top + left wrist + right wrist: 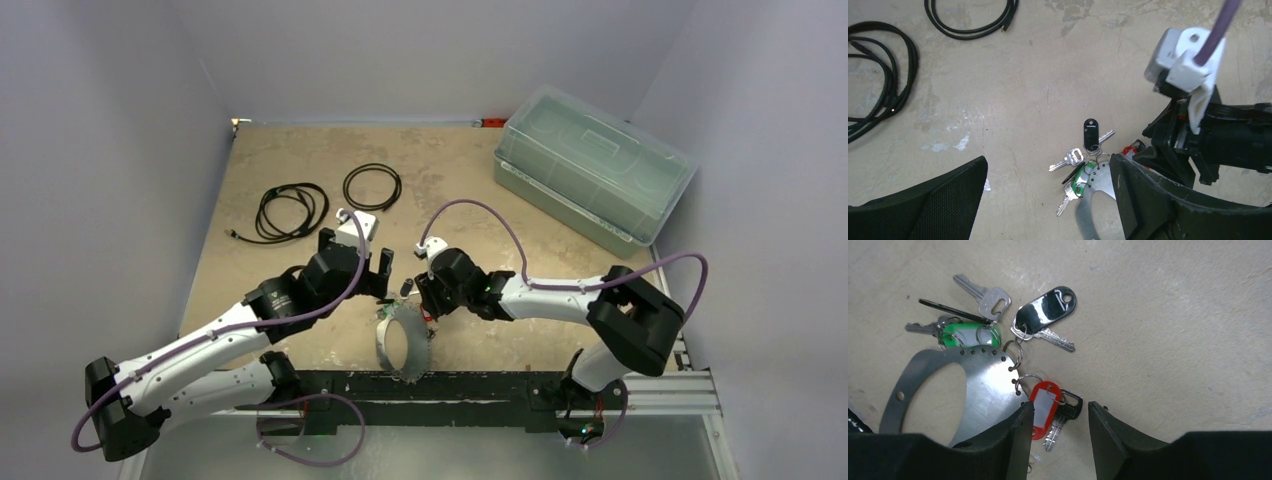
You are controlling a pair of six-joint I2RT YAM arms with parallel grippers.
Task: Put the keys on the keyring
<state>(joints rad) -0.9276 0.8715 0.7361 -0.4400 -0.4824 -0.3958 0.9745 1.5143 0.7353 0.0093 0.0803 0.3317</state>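
Note:
The keyring (980, 385) is a flat silver oval plate with holes along its edge; it also shows in the top view (403, 345) and the left wrist view (1096, 187). Small split rings hang a green-tagged key (960, 335), a black-tagged key (1045, 309) and a red-tagged key (1043, 407) from it. A plain silver key (985, 295) lies by the green tag. My right gripper (1058, 427) is open, its jaws either side of the red tag and its black-headed key. My left gripper (1048, 200) is open wide above the green tag (1080, 181) and the ring's edge.
Two black cable coils (292, 212) (372, 186) lie at the back left of the table. A clear lidded plastic box (590, 175) stands at the back right. The right arm's wrist (1198, 135) sits close beside my left gripper.

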